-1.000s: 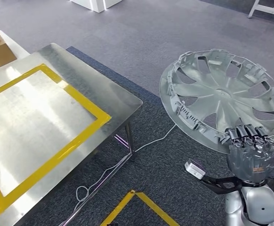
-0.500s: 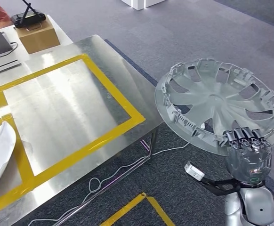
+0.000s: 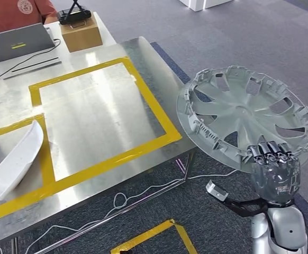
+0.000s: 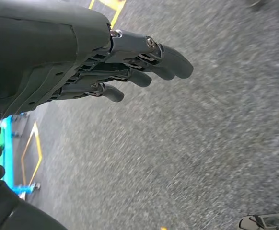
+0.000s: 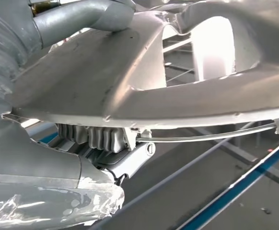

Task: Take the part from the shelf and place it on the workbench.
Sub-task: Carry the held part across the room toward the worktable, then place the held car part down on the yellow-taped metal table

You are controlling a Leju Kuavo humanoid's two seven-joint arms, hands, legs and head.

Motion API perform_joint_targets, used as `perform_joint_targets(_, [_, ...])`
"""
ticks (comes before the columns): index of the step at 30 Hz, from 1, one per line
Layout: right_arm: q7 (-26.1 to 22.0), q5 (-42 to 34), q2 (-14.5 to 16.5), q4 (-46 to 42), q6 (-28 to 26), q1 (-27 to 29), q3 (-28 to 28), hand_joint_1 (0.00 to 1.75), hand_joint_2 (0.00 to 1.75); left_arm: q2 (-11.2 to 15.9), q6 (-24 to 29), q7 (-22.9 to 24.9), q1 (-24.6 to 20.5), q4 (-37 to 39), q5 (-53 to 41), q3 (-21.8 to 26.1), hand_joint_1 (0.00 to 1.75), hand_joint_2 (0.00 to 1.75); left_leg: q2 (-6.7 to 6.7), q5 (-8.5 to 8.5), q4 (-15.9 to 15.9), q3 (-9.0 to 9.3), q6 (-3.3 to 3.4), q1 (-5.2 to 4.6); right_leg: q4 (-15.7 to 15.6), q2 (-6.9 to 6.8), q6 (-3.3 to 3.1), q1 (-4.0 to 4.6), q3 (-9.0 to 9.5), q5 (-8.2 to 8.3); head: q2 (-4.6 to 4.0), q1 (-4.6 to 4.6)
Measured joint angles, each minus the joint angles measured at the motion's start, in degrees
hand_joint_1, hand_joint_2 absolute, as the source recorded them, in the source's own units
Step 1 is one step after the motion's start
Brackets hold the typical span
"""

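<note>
The right robot hand [image 3: 275, 170] grips the silver wheel cover [image 3: 244, 114] by its rim at 5 o'clock, beside the steel surface [image 3: 152, 63]. The left robot hand [image 4: 94, 62] holds nothing, fingers straight.

Head cam high, facing workbench [image 3: 104, 106]; wrist cams close, floor-level angles.

We note a steel workbench [image 3: 104, 114] left of the right hand [image 3: 275, 177], marked with yellow tape [image 3: 156, 114] rectangles. Lying on it: a white curved part [image 3: 16, 159] well away from the hand; a laptop [image 3: 18, 42] and a cardboard box [image 3: 81, 34] are on a white table beyond the far edge.
</note>
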Motion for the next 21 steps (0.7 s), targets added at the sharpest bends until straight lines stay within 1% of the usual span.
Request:
perform_joint_targets(1, [0.0, 0.01, 0.0, 0.08, 0.0, 0.0, 0.0, 1.75, 1.75, 0.02, 0.0, 0.03, 0.07, 0.0, 0.0, 0.0, 0.0, 1.75, 0.34, 1.92, -2.78, 1.5, 0.09, 0.02, 0.0, -0.7, 0.08, 0.01, 0.23, -0.16, 0.0, -0.02])
perform_joint_targets(2, [0.0, 0.01, 0.0, 0.14, 0.0, -0.01, 0.01, 1.75, 1.75, 0.05, 0.0, 0.05, 0.1, 0.0, 0.0, 0.0, 0.0, 1.75, 1.25, 4.0, -6.92, 3.74, 0.34, -0.09, -0.01, -1.37, 0.22, 0.04, 0.53, -0.36, 0.0, -0.01])
perform_joint_targets(3, [0.0, 0.0, -0.01, 0.16, 0.0, -0.03, 0.01, 1.75, 1.75, 0.1, 0.0, 0.06, 0.04, 0.0, 0.0, 0.0, 0.0, 1.75, 2.44, 5.35, -10.86, 5.87, 0.66, -0.4, 0.04, -2.0, 0.45, 0.21, 0.78, -0.6, 0.0, -0.02])
perform_joint_targets(4, [0.01, -0.01, -0.02, 0.2, 0.0, -0.06, 0.02, 1.75, 1.75, 0.13, 0.0, 0.08, -0.09, 0.0, 0.0, 0.0, 0.0, 1.75, 3.45, 6.05, -13.67, 7.36, 1.02, -0.68, 0.08, -2.61, 0.7, 0.36, 0.96, -0.81, 0.0, 0.02])
perform_joint_targets(5, [0.02, -0.01, -0.03, 0.24, 0.0, -0.09, 0.04, 1.75, 1.75, 0.15, 0.0, 0.12, -0.2, 0.0, 0.0, 0.0, 0.0, 1.75, 4.04, 6.06, -15.1, 8.03, 1.35, -0.96, 0.09, -3.19, 0.98, 0.5, 1.07, -0.99, 0.0, 0.06])
perform_joint_targets(6, [0.04, 0.0, -0.03, 0.29, 0.0, -0.13, 0.09, 1.75, 1.75, 0.16, 0.0, 0.17, -0.25, 0.0, 0.0, 0.0, 0.0, 1.75, 3.89, 5.78, -15.34, 8.05, 1.63, -1.16, 0.04, -3.81, 1.26, 0.61, 1.17, -1.13, 0.0, 0.07])
perform_joint_targets(7, [0.09, 0.01, -0.04, 0.35, 0.0, -0.18, 0.18, 1.75, 1.75, 0.15, 0.0, 0.23, -0.2, 0.0, 0.0, 0.01, 0.0, 1.75, 3.26, 5.81, -15.43, 7.97, 1.93, -1.11, -0.08, -4.39, 1.54, 0.6, 1.35, -1.24, 0.0, 0.11])
perform_joint_targets(8, [0.16, 0.03, -0.06, 0.44, 0.0, -0.25, 0.31, 1.75, 1.75, 0.13, 0.01, 0.3, -0.05, 0.0, 0.01, 0.01, 0.0, 1.75, 2.59, 5.9, -15.65, 8.03, 2.22, -0.99, 0.05, -4.08, 1.87, 0.54, 1.37, -1.54, 0.0, 0.15])
perform_joint_targets(9, [0.25, 0.02, -0.12, 0.52, 0.0, -0.3, 0.42, 1.75, 1.75, 0.14, 0.03, 0.36, 0.07, 0.0, 0.01, 0.02, 0.0, 1.75, 1.98, 6.0, -15.86, 8.14, 2.51, -0.81, 0.88, -2.92, 2.15, 0.45, 1.04, -2.23, 0.0, 0.22])
perform_joint_targets(10, [0.36, 0.0, -0.2, 0.61, 0.0, -0.33, 0.5, 1.75, 1.75, 0.16, 0.06, 0.4, 0.06, 0.0, 0.02, 0.03, 0.0, 1.75, 1.35, 6.12, -16.07, 8.25, 2.82, -0.6, 2.88, -1.3, 2.39, 0.34, 0.11, -3.45, 0.0, 0.34])
perform_joint_targets(11, [0.45, -0.03, -0.3, 0.71, 0.0, -0.35, 0.54, 1.75, 1.75, 0.17, 0.09, 0.44, -0.01, 0.0, 0.02, 0.04, 0.0, 1.75, 0.73, 6.16, -16.14, 8.31, 3.03, -0.47, 6.13, 0.56, 2.54, 0.23, -1.55, -5.13, 0.0, 0.49])
perform_joint_targets(12, [0.54, -0.06, -0.42, 0.82, 0.0, -0.34, 0.55, 1.75, 1.75, 0.2, 0.11, 0.48, -0.15, 0.0, 0.02, 0.05, 0.0, 1.75, 0.06, 6.14, -16.13, 8.28, 3.2, -0.44, 10.21, 1.7, 2.63, 0.17, -3.64, -6.95, 0.0, 0.6])
perform_joint_targets(13, [0.66, -0.07, -0.53, 1.0, 0.0, -0.29, 0.54, 1.75, 1.75, 0.18, 0.1, 0.51, -0.27, 0.0, 0.02, 0.08, 0.0, 1.75, -0.69, 6.12, -16.13, 8.28, 3.3, -0.46, 14.01, 2.16, 2.72, 0.16, -5.71, -8.27, 0.0, 0.67])
perform_joint_targets(14, [0.87, -0.07, -0.71, 1.24, 0.0, -0.24, 0.57, 1.75, 1.75, 0.14, 0.09, 0.58, -0.29, 0.0, 0.02, 0.13, 0.0, 1.75, -1.5, 6.1, -16.11, 8.31, 3.32, -0.48, 16.4, 2.34, 2.76, 0.17, -7.21, -8.62, 0.0, 0.71])
perform_joint_targets(15, [1.2, -0.06, -0.94, 1.56, 0.0, -0.19, 0.66, 1.75, 1.75, 0.11, 0.07, 0.66, -0.25, 0.0, 0.02, 0.19, 0.0, 1.75, -2.35, 6.09, -16.09, 8.37, 3.31, -0.49, 16.56, 2.44, 2.75, 0.17, -7.7, -7.69, 0.0, 0.72])
perform_joint_targets(16, [1.51, -0.12, -1.22, 1.92, 0.0, -0.19, 0.77, 1.75, 1.75, 0.09, 0.04, 0.74, -0.19, 0.0, 0.03, 0.25, 0.0, 1.75, -3.21, 6.06, -16.06, 8.47, 3.27, -0.49, 14.35, 2.6, 2.67, 0.13, -7.03, -5.68, 0.0, 0.72])
perform_joint_targets(17, [1.85, -0.21, -1.57, 2.36, 0.0, -0.34, 0.88, 1.75, 1.75, 0.08, 0.02, 0.82, -0.14, 0.0, 0.03, 0.29, 0.0, 1.75, -4.04, 6.01, -16.01, 8.59, 3.18, -0.47, 10.39, 3.25, 2.57, 0.04, -5.46, -3.11, 0.0, 0.73])
perform_joint_targets(18, [2.35, -0.31, -1.98, 2.9, 0.0, -0.57, 1.01, 1.75, 1.75, 0.07, 0.01, 0.86, -0.15, 0.0, 0.03, 0.32, 0.0, 1.75, -4.78, 5.96, -15.95, 8.64, 3.0, -0.53, 6.4, 4.52, 2.44, -0.09, -3.73, -1.29, 0.0, 0.71])
perform_joint_targets(19, [3.27, -0.4, -2.5, 3.44, 0.0, -0.74, 1.27, 1.75, 1.75, 0.07, -0.01, 0.92, -0.21, 0.0, 0.01, 0.35, 0.0, 1.75, -5.48, 5.92, -15.8, 8.53, 2.77, -0.54, 3.18, 5.67, 2.28, -0.23, -2.17, -0.22, 0.0, 0.69])
perform_joint_targets(20, [4.68, -0.4, -3.14, 4.05, 0.0, -0.78, 1.69, 1.75, 1.75, 0.08, -0.01, 0.96, -0.28, 0.0, -0.02, 0.4, 0.0, 1.75, -6.12, 5.97, -15.69, 8.32, 2.45, -0.49, 1.28, 6.57, 2.13, -0.29, -1.2, 0.11, 0.0, 0.68])
perform_joint_targets(21, [6.85, -0.33, -4.0, 4.73, 0.0, -0.7, 2.47, 1.75, 1.75, 0.08, 0.0, 1.03, -0.29, 0.0, -0.04, 0.5, 0.0, 1.75, -6.73, 6.09, -15.63, 8.06, 2.1, -0.4, 0.77, 6.85, 1.92, -0.23, -0.82, -0.19, 0.0, 0.67])
